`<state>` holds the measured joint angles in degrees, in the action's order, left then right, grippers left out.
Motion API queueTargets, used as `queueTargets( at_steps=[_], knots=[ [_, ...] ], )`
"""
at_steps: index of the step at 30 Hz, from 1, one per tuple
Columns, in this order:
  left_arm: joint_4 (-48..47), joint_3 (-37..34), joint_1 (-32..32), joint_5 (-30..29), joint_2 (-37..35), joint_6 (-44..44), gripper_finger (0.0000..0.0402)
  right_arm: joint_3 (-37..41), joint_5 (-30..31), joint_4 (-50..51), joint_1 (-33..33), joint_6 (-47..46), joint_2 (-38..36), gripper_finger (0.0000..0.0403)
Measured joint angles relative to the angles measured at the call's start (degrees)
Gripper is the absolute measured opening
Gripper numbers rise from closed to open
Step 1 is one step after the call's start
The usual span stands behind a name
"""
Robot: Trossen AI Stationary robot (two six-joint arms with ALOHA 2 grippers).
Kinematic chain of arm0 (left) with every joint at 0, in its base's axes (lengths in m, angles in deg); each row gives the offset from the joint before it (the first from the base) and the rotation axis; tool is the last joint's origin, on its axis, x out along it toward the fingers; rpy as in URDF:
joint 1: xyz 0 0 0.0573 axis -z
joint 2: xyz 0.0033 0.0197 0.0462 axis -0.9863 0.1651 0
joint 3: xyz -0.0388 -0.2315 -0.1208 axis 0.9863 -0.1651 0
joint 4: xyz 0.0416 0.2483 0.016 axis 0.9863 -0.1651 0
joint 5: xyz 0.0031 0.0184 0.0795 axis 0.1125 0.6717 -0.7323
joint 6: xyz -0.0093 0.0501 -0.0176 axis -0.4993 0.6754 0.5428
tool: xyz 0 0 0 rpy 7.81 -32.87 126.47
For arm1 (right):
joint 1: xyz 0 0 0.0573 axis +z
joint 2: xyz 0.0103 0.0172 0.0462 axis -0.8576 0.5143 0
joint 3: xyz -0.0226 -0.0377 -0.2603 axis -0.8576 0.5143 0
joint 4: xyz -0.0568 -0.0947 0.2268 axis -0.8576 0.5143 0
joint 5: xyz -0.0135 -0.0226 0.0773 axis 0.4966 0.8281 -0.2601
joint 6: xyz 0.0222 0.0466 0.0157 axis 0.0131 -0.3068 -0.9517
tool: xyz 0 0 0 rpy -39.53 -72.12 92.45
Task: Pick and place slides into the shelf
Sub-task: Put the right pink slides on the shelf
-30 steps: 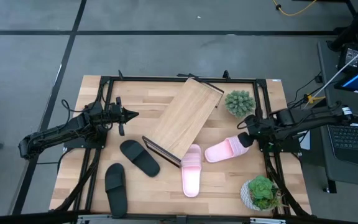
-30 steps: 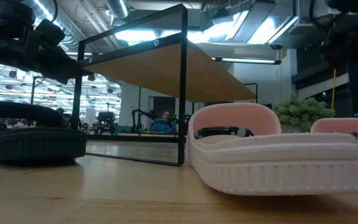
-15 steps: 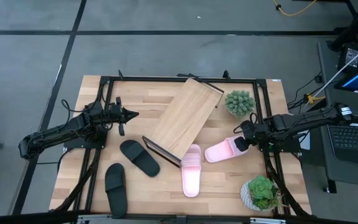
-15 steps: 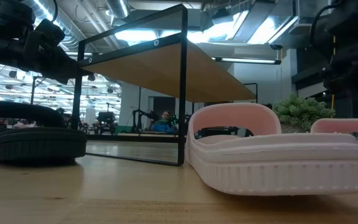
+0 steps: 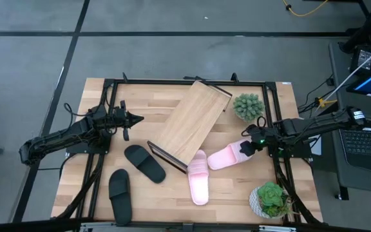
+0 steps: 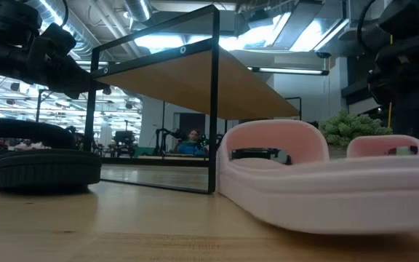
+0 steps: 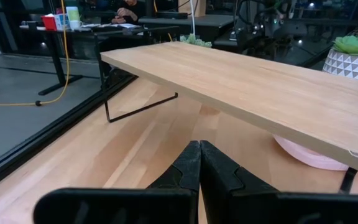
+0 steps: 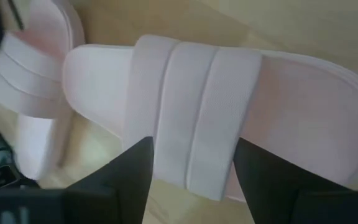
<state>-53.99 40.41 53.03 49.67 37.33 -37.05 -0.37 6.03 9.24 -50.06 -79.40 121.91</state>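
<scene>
Right gripper (image 5: 250, 147) reaches in from the table's right edge, low over the strap end of a pink slide (image 5: 227, 156); fingers (image 8: 127, 176) stand apart, straddling its ribbed strap. That slide's heel touches the second pink slide (image 5: 198, 177), just off the low front corner of the shelf (image 5: 192, 121). Left gripper (image 5: 136, 118) hangs at the shelf's left side, fingers together, holding nothing. Two black slides (image 5: 144, 162) lie front-left on open wood. No legible writing. Two potted plants (image 5: 248, 106) crowd the right side.
</scene>
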Motion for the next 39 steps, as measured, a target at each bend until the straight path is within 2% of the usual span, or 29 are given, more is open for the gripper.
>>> queueTargets(
  at_steps=[26, 33, 39],
  knots=[
    [-0.2, 0.0, 0.0, 0.0, 0.0, 0.1, 0.0000, 0.0, 0.0, -1.1, 0.0, -1.5, 4.4, 0.0217],
    [-1.0, 0.0, 0.0, 0.0, 0.0, 0.1, 0.0000, 0.0, -0.6, -2.8, 0.0, -1.3, 4.4, 0.0198],
    [-1.0, 0.0, 0.0, 0.0, 0.0, 0.2, 0.0000, 0.0, -0.9, -3.4, 0.0, 0.8, 4.4, 0.0166]
  ],
)
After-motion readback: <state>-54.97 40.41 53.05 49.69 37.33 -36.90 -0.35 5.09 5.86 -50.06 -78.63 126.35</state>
